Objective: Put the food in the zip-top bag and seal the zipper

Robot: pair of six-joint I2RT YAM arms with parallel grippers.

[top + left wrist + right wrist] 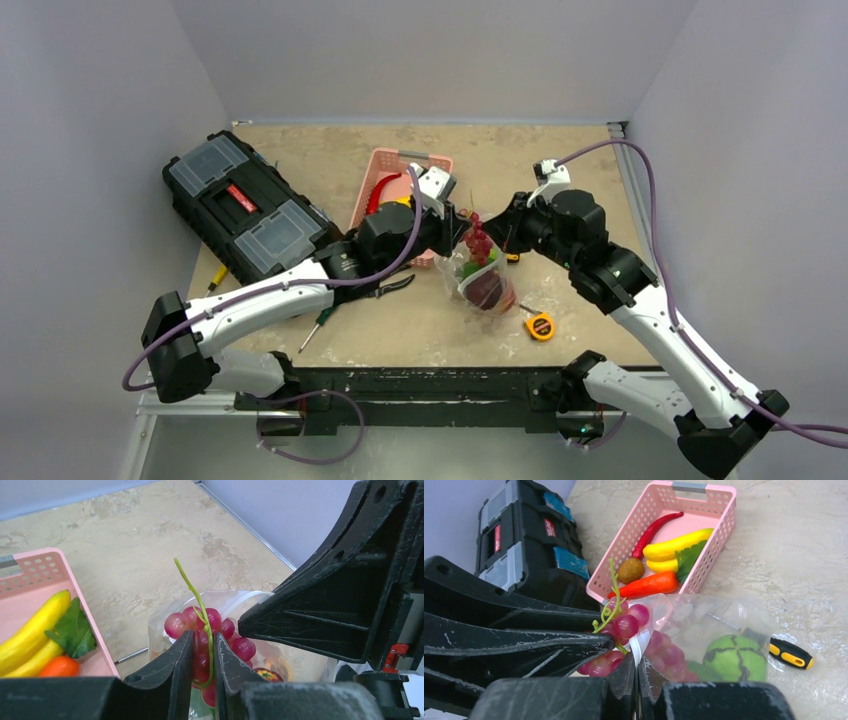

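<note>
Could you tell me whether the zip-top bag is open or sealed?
Open: the zip-top bag gapes around the grapes held by the left gripper; the right gripper pinches its mouth edge.

The zip-top bag is clear glossy plastic, grapes shiny, basket matt plastic.

both arms are the same build. left arm and right arm have white shells on the long links and chunky black housings at the joints, with black bases at the near edge of the desk. a purple cable runs along the left one, and a second one along the right. each wrist carries a small white camera block. left gripper and right gripper are matte black plastic, with ribbed triangular webbing on the sides and whitish scuffs along the edges. there's a tiny red tab low on the right gripper's body.
</note>
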